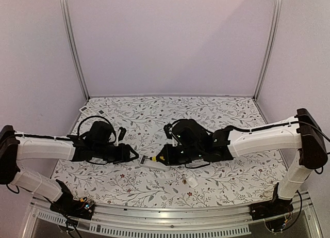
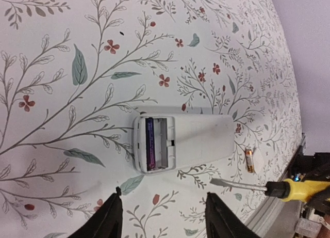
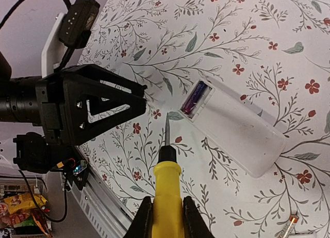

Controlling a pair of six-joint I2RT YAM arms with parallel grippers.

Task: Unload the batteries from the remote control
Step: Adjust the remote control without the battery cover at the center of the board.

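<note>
1. My right gripper (image 3: 167, 217) is shut tight on the screwdriver (image 3: 167, 181). Its tip is just beside the remote (image 3: 242, 129).
2. My left gripper (image 2: 164, 217) is partly open and holds nothing.
3. A purple battery (image 2: 150, 144) sits in the remote's open slot.
4. A second battery (image 2: 249, 160), orange I think, lies on the table (image 2: 62, 52) near the remote.

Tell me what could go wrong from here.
1. The remote lies unheld, with the left gripper open just short of it. Levering the purple battery with the screwdriver may just shove the remote away.
2. The loose battery beside the remote could get knocked and roll.
</note>
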